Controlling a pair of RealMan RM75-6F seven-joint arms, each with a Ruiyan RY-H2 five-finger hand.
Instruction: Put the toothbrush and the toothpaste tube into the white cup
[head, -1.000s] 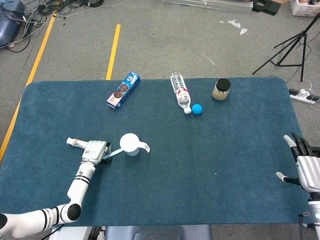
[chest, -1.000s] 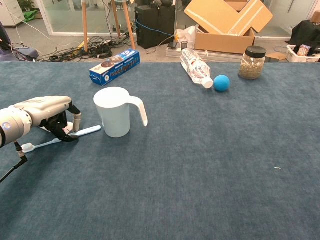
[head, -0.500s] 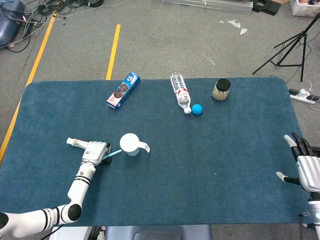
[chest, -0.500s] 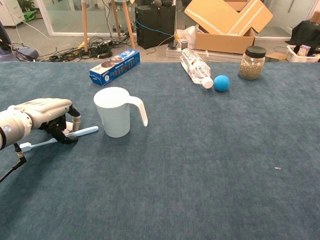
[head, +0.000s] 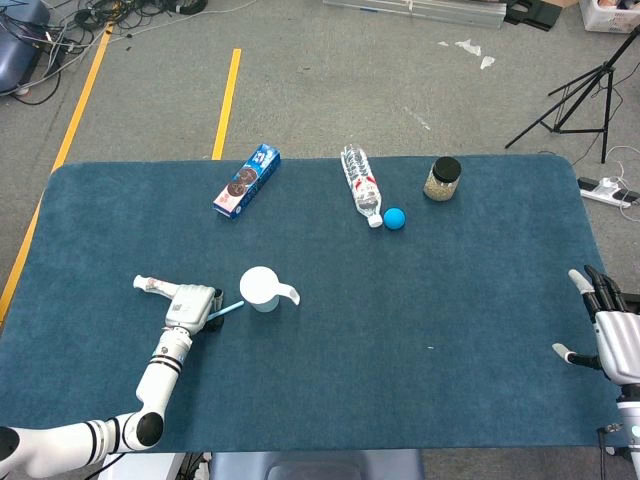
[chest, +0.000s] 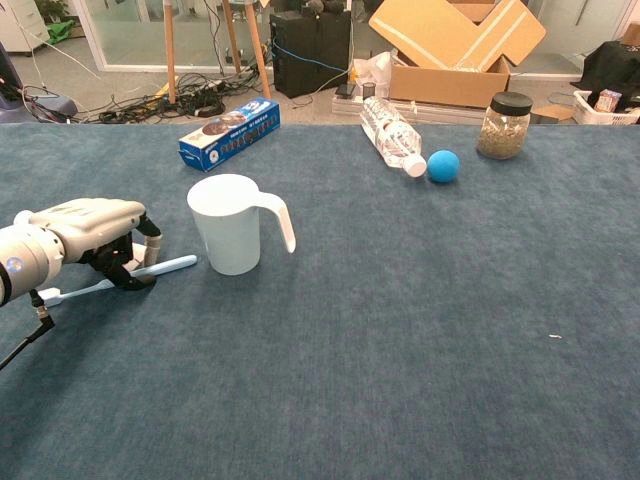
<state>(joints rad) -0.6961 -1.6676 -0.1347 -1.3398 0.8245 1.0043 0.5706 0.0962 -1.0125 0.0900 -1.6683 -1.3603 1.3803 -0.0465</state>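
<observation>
left hand on toothbrush, cup upright

left hand (chest: 95, 228) curled over the toothbrush (chest: 150, 270) — fingers grip its handle, brush lying on the table just left of the white cup (chest: 230, 223). toothpaste tube (head: 150, 286) lies flat behind the hand. right hand (head: 610, 330) at the far right table edge — fingers spread, holding nothing.

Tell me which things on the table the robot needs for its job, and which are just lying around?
Needed for the job:
toothbrush, under the left hand
toothpaste tube
white cup

Just lying around:
blue cookie box
water bottle
blue ball
jar with a black lid
</observation>
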